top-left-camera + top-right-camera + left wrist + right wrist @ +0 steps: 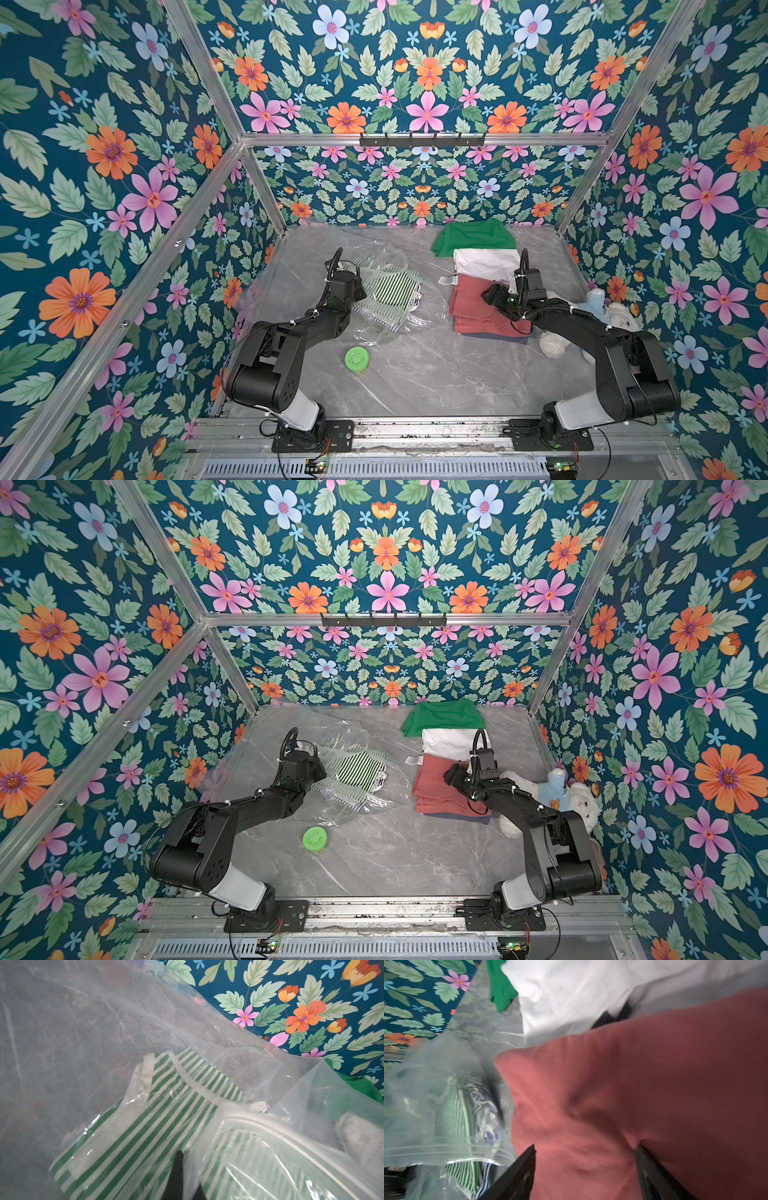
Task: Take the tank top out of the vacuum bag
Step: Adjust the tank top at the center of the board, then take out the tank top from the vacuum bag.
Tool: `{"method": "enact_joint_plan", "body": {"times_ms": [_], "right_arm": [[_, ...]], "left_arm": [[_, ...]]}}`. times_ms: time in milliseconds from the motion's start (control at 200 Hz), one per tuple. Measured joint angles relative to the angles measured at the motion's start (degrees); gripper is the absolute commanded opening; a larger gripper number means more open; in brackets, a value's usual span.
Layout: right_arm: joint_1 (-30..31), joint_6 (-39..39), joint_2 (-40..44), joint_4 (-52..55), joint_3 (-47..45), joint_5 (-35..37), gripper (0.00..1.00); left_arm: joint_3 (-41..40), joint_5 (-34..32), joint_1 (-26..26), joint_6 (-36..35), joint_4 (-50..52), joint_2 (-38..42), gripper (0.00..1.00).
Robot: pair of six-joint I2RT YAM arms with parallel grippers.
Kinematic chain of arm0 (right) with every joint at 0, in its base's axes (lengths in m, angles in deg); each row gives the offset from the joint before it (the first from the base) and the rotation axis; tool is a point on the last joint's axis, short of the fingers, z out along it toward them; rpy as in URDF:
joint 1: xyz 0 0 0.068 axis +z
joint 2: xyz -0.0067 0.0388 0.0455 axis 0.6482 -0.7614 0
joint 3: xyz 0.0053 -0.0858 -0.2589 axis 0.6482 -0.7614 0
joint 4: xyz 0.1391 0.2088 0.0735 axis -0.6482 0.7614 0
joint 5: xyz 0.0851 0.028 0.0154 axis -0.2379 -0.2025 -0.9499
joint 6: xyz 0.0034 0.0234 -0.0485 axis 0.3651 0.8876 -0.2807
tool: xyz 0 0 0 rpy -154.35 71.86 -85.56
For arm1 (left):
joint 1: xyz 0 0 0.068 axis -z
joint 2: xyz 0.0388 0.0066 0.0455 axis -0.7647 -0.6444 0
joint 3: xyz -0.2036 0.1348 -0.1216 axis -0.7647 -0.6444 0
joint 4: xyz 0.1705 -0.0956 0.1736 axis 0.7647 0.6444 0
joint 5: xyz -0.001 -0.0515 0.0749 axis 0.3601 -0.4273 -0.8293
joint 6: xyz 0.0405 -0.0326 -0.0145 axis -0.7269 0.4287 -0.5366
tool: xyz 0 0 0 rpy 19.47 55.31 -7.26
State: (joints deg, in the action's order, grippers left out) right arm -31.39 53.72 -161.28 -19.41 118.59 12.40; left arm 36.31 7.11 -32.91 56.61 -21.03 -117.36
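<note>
— Where is the striped tank top lying?
— Inside the vacuum bag. The left gripper is pinching its plastic; the right gripper is hovering wide-fingered over the folded pink garment.

On table, left of centre: vacuum bag, tank top inside it. jar just before the bag, toward the arm bases. folded garment stack just right of the bag. plush toy right of the stack, by the side wall.
</note>
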Motion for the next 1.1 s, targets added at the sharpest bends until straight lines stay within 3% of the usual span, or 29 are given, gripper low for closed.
{"method": "enact_joint_plan", "body": {"times_ms": [170, 310, 620, 735, 810, 880, 1025, 1100], "right_arm": [[3.74, -0.61, 5.35, -0.48, 0.07, 1.03, 0.85], [9.46, -0.59, 4.50, -1.81, 2.01, 0.81, 0.87], [20.85, 2.16, -12.31, -10.84, 10.34, -4.98, 0.86], [21.11, 3.91, -18.58, -12.39, 13.07, -6.97, 0.73], [21.11, 4.17, -21.92, -12.35, 15.96, -8.68, 0.53], [21.20, 4.35, -24.35, -12.24, 18.32, -9.86, 0.42], [20.41, 2.64, -28.33, -9.86, 22.62, -10.58, 0.24], [19.28, 2.10, -30.64, -8.26, 25.46, -11.65, 0.22]], "left_arm": [[0.76, 0.24, 0.24, 1.01, -0.02, -1.25, 0.00], [1.16, 0.66, 0.66, 1.16, -0.02, -1.66, 0.00], [1.11, 0.92, 1.68, 1.18, 0.02, -0.76, 0.00], [0.46, 0.81, 2.40, 1.18, 0.02, 0.48, 0.00], [-0.07, 0.68, 2.93, 1.22, 0.04, 1.03, 0.00], [-0.52, 0.42, 3.28, 1.36, 0.15, 1.42, 0.00], [-1.03, -0.37, 3.37, 1.36, 1.42, 2.89, 0.00], [-1.36, -1.27, 3.37, 1.33, 1.77, 3.72, 0.00]]}}
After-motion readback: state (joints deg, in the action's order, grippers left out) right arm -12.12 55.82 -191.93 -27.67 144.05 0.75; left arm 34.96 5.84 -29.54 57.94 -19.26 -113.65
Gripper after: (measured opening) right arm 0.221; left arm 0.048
